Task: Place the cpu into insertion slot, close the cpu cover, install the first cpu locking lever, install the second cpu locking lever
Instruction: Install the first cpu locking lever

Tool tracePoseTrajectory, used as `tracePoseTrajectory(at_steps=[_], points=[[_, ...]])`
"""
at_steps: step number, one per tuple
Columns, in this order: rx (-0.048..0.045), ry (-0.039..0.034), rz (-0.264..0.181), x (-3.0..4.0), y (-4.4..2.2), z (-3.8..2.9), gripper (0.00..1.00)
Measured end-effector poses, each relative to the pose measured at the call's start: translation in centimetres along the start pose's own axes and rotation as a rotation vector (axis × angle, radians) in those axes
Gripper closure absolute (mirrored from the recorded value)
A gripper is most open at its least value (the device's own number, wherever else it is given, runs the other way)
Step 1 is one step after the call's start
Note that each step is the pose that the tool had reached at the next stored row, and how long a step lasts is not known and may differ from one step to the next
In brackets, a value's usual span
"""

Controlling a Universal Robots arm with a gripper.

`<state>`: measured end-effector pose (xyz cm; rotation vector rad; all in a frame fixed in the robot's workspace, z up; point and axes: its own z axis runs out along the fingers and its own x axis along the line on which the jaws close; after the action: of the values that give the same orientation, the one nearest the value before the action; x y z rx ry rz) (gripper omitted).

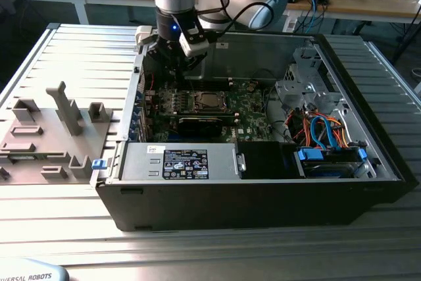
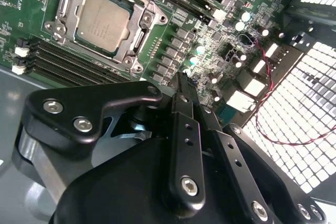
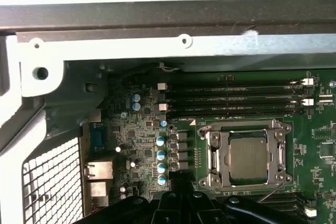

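In the exterior view, the gripper (image 1: 176,57) hung at upper centre inside the open computer case (image 1: 368,182), up and left of the cpu (image 1: 209,101). In the second wrist view, its fingers (image 2: 185,129) met, holding nothing; the cpu (image 2: 103,17) sat in the insertion slot (image 2: 137,40) under the cpu cover (image 2: 140,4). In the first wrist view, the cpu (image 3: 247,156) lay lower right

The exterior view looks down from in front of and above the open black computer case (image 1: 263,182) on the ribbed metal table (image 1: 59,51), taking in the whole scene from some way off. Both wrist views look closely down at the green circuit board (image 3: 136,140), sharing the silvery-rimmed square socket (image 2: 105,22).
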<state>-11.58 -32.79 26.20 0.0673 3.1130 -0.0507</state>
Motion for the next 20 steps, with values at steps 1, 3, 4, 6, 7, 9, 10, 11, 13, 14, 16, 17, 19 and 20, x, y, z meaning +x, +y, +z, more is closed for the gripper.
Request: tracePoseTrajectory(at_steps=[1,3,4,6,7,9,10,11,13,14,16,17,19,20], points=[[0.0,0.0,0.0,0.08,0.0,0.0,0.89],[0.0,0.0,0.0,0.25,-0.01,0.0,0.89],[-0.0001,0.0,0.0,0.34,-0.01,0.0,0.89],[0.0,0.0,0.0,0.47,-0.02,-0.01,0.89],[0.0,0.0,0.0,0.52,-0.02,-0.01,0.89],[0.0,0.0,0.0,0.66,-0.03,-0.01,0.89],[0.0,0.0,0.0,0.71,-0.03,-0.01,0.89],[0.0,0.0001,0.0,0.76,-0.03,-0.01,0.89],[0.0,0.0,0.0,0.84,-0.03,-0.02,0.89],[0.0,-0.0001,0.0,0.9,-0.04,-0.01,0.89],[0.0,0.0,0.0,0.99,-0.04,-0.02,0.89],[0.0,0.0001,0.0,1.06,-0.05,-0.02,0.89],[0.0,0.0001,0.0,1.12,-0.05,-0.02,0.89],[0.0,0.0001,0.0,1.12,-0.05,-0.02,0.89]])
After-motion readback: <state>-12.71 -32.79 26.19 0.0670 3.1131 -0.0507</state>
